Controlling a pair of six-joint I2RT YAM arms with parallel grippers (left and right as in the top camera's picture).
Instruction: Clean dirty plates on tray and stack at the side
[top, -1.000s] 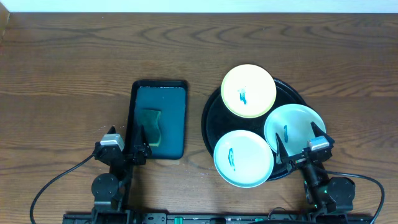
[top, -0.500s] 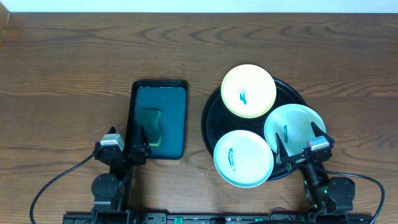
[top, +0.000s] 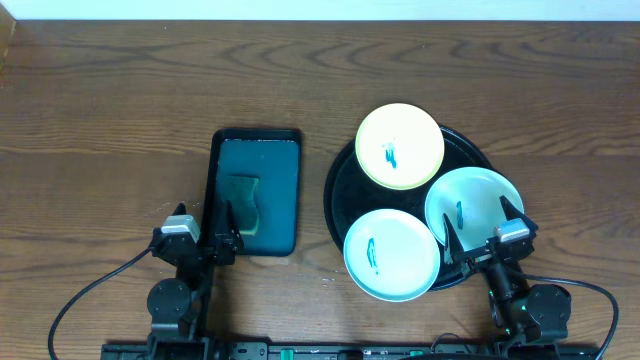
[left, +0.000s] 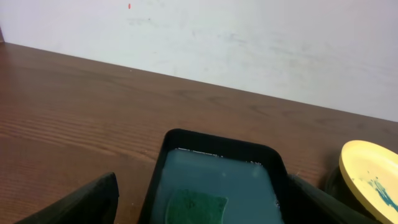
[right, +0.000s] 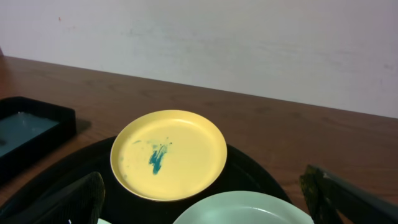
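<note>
Your left end effector (top: 205, 214) and right end effector (top: 476, 216) both stand wide apart, gripping nothing.

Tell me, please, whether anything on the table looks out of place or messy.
Nothing looks spilled or broken. All three plates carry blue-green smears at the centre: the yellow plate, the front mint plate and the right mint plate. The two mint ones jut past the rim of the black tray.

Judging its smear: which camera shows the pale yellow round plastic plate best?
Right wrist: the pale yellow round plastic plate sits central, blue smear clear. Overhead shows it whole but small; left wrist catches its edge.
</note>
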